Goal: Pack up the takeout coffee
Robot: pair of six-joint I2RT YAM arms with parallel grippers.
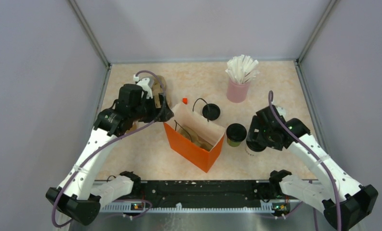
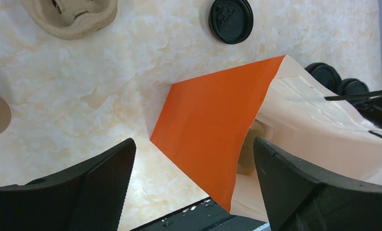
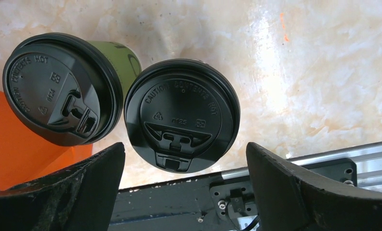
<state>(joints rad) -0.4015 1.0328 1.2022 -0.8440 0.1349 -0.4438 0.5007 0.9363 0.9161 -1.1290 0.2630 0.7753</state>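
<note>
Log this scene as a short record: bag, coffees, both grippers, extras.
bag: orange bag, upright, top open, mid-table
coffees: two lidded cups right of the bag, neither inside it; olive cup nearer the bag, second cup beside it
left gripper: open, over the bag's edge
right gripper: open, above the second cup
extras: loose black lid; pink cup of straws

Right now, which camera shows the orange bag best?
The top external view: the orange bag stands whole there, with its mouth open upward and its place on the table clear. The left wrist view shows only one orange side and the pale lining up close. The right wrist view catches just an orange patch at its left edge.
</note>
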